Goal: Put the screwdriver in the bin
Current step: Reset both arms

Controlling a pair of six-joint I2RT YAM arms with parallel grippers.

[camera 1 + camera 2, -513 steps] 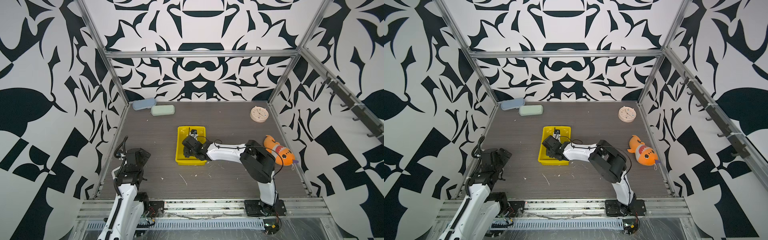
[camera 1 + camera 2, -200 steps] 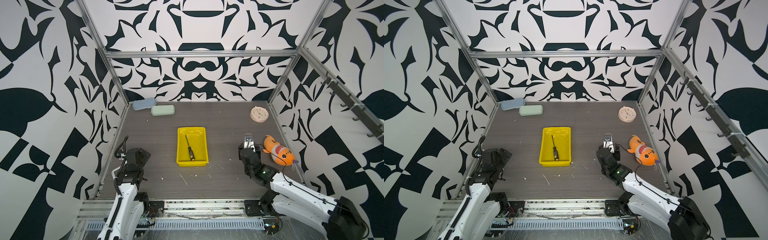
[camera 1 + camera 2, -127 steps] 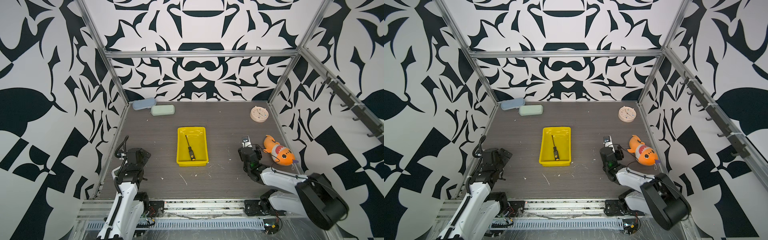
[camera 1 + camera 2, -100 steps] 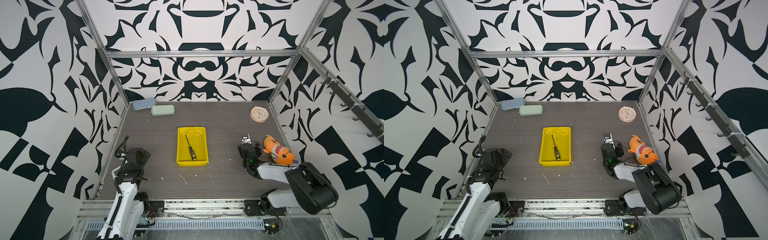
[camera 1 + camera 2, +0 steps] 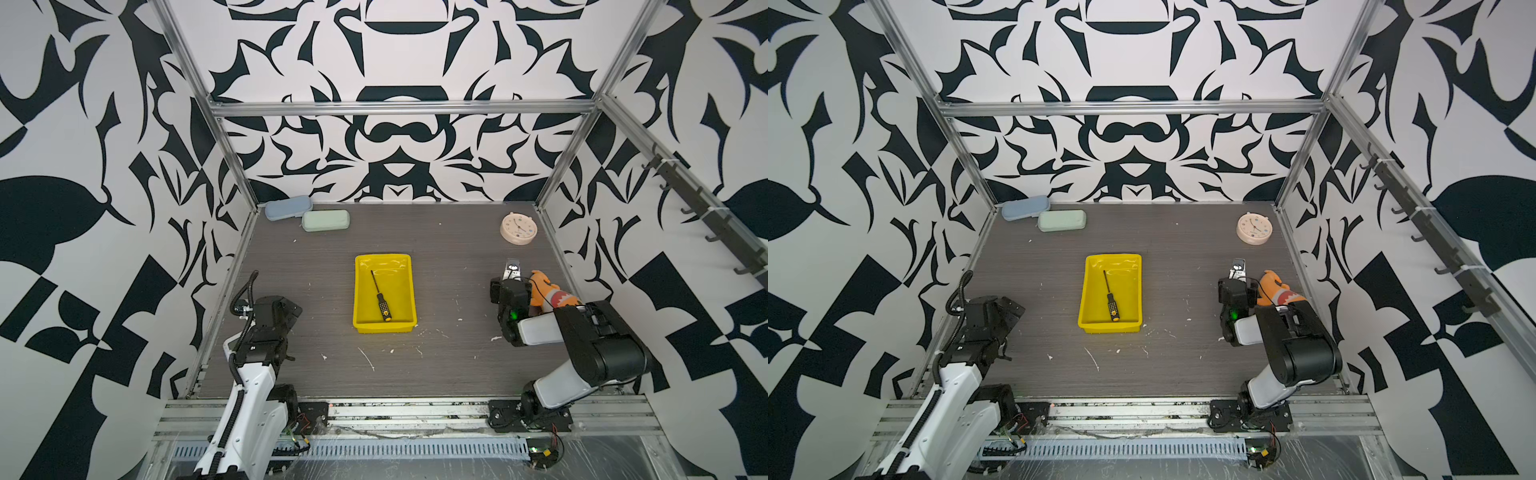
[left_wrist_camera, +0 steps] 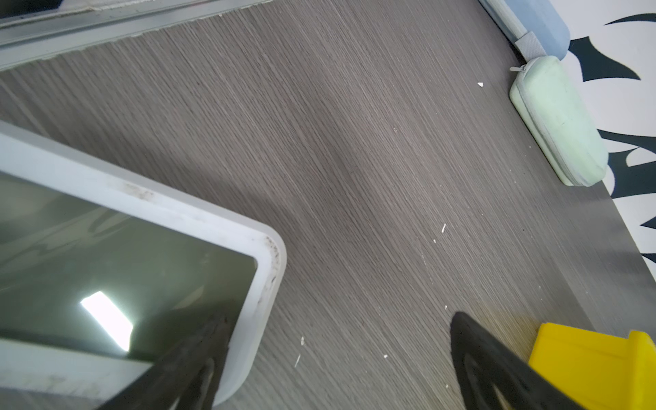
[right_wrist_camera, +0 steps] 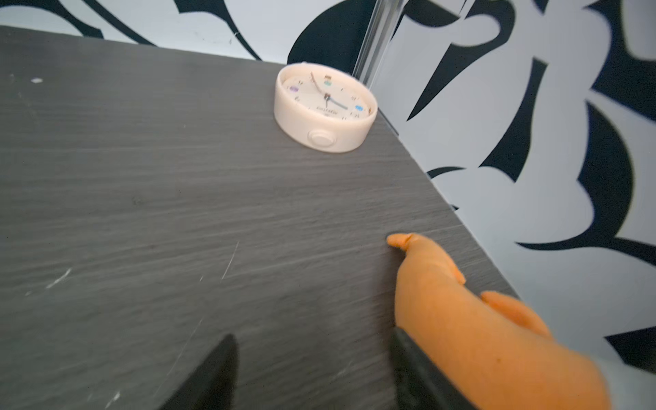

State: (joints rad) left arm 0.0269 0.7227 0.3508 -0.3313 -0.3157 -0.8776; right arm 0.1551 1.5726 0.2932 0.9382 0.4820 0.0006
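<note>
Near the right edge of the table [image 7: 142, 177], the right gripper [image 7: 312, 340] stood with jaws spread wide and empty — the orange plush toy [image 7: 461, 337] just beside one finger [image 7: 419, 372]. The left gripper [image 6: 340, 319] gaped too, holding nothing. The screwdriver [image 5: 380, 296] lay inside the bin [image 5: 384, 328].

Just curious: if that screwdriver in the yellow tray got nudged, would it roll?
Likely a little: the screwdriver looks slim with a rounded handle. Low walls on the tray would probably stop it. Its metal shaft should stay stiff.
</note>
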